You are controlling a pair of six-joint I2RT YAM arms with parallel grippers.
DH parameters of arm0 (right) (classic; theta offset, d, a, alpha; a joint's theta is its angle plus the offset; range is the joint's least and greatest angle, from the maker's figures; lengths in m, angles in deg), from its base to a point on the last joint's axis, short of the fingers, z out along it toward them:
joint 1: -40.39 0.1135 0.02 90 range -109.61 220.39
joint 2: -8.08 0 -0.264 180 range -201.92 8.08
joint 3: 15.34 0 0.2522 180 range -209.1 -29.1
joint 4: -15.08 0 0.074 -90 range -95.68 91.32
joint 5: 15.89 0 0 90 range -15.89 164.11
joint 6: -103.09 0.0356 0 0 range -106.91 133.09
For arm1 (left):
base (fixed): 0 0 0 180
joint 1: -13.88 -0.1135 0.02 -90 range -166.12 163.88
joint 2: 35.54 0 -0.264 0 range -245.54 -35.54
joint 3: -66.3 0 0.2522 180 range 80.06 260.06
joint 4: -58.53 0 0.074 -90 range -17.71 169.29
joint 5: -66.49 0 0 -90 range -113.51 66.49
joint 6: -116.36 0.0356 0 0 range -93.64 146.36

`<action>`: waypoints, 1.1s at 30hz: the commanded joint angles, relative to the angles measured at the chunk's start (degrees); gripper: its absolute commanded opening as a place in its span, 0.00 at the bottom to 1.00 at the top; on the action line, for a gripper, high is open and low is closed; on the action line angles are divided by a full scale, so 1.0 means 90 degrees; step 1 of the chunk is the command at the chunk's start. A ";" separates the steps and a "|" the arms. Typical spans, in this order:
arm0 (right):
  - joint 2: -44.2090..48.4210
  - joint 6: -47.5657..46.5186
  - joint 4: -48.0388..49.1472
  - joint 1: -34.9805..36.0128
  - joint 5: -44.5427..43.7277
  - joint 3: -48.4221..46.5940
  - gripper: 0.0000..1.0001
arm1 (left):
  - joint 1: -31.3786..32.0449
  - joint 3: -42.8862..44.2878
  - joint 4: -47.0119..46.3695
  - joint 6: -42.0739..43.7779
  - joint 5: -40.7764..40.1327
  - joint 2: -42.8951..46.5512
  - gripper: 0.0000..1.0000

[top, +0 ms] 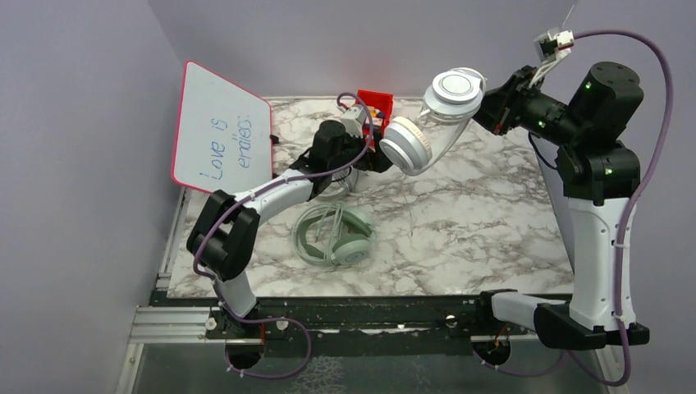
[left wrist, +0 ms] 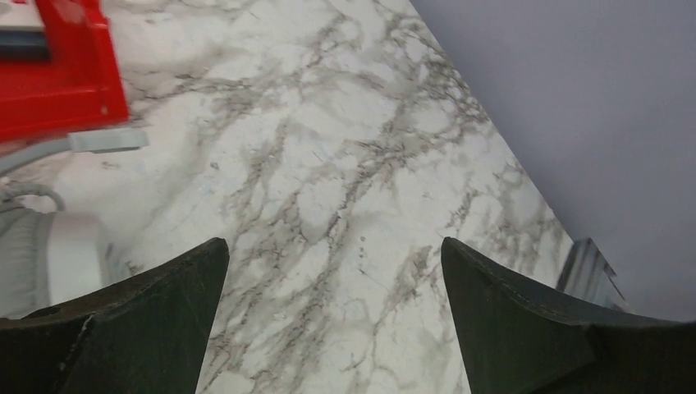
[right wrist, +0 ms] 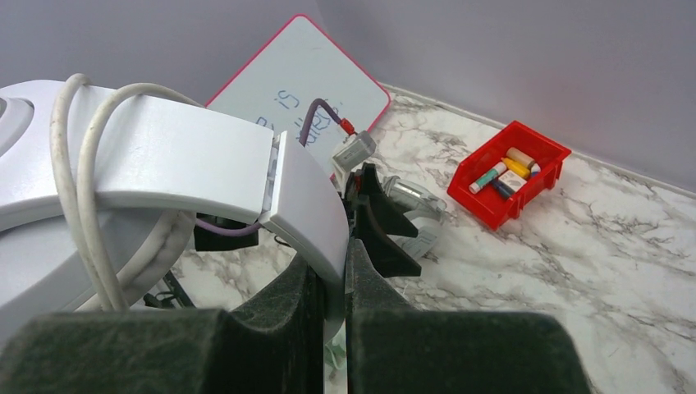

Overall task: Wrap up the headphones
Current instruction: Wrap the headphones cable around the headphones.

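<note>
My right gripper [top: 486, 108] is shut on the headband of the grey-white headphones [top: 431, 119] and holds them in the air over the back of the table. In the right wrist view the band [right wrist: 304, 197] sits pinched between the fingers of the right gripper [right wrist: 345, 267], and the thin white cable [right wrist: 82, 189] loops over the band. The mint-green headphones [top: 332, 235] lie flat on the marble, their cable coiled inside. My left gripper [top: 379, 156] is open just left of the hanging earcup [top: 406, 144]; only bare marble shows between its fingers [left wrist: 164, 312]. A whitish headset part [left wrist: 53, 258] lies beside it.
A red bin [top: 376, 105] with small items stands at the back of the table, close to the left gripper. A pink-rimmed whiteboard [top: 222, 131] leans on the left wall. Purple walls close in the left, back and right sides.
</note>
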 commanded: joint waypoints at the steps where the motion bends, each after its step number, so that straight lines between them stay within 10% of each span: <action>1: -0.0011 0.0041 -0.0127 -0.0038 0.0496 -0.0315 0.01 | 0.0048 -0.0358 -0.0419 0.0350 -0.1616 0.0473 0.99; 6: 0.0029 0.0082 -0.0223 -0.0038 0.0394 -0.0441 0.01 | 0.0001 -0.0867 -0.0832 0.0700 -0.2131 0.0869 0.98; 16: -0.0244 0.0116 -0.0627 -0.0038 -0.0052 -0.1046 0.01 | -0.0025 -0.2726 -0.2611 0.1272 -0.0432 0.2291 0.85; 21: -0.0322 0.0162 -0.0675 -0.0038 -0.0063 -0.1236 0.01 | 0.0217 -0.3231 -0.2879 0.1208 -0.0353 0.2611 0.95; 33: -0.0406 0.0208 -0.0741 -0.0038 0.0078 -0.1561 0.01 | 0.0716 -0.2830 -0.3634 0.0941 0.0289 0.1443 0.97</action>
